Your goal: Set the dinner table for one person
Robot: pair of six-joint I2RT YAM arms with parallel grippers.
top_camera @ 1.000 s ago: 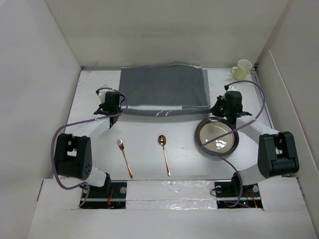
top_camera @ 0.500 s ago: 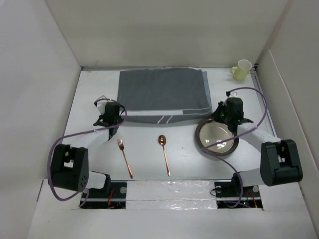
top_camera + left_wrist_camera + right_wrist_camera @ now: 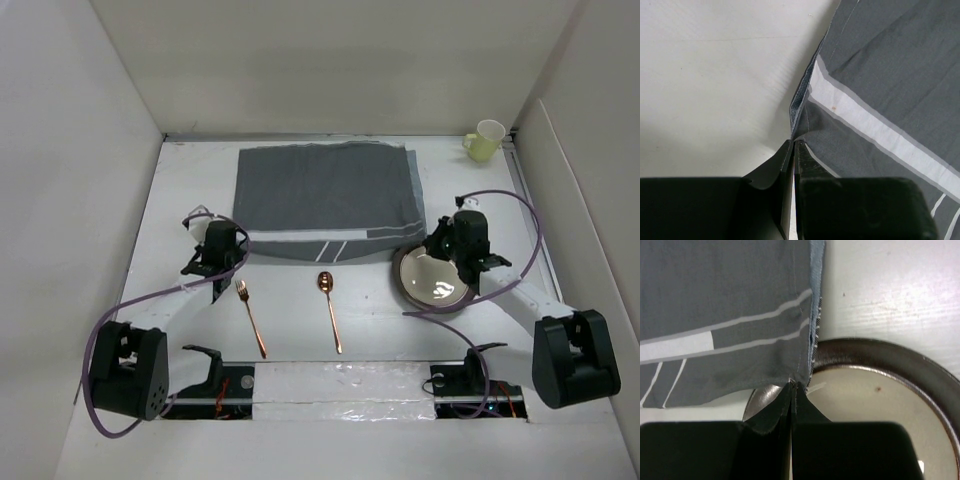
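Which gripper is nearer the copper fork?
Left. The left gripper pinches the placemat corner just beyond the fork; the right gripper is far off, over the plate.

Lab robot cell: plain white panel walls

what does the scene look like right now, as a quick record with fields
dinner table: white, setting unfinished
placemat: grey striped cloth, far centre
left fingers: shut on placemat's near-left corner
right fingers: shut on placemat's near-right corner, over the plate's rim
plate: near right
fork: on bare table, left of spoon
spoon: near centre
mug: pale yellow, far right corner
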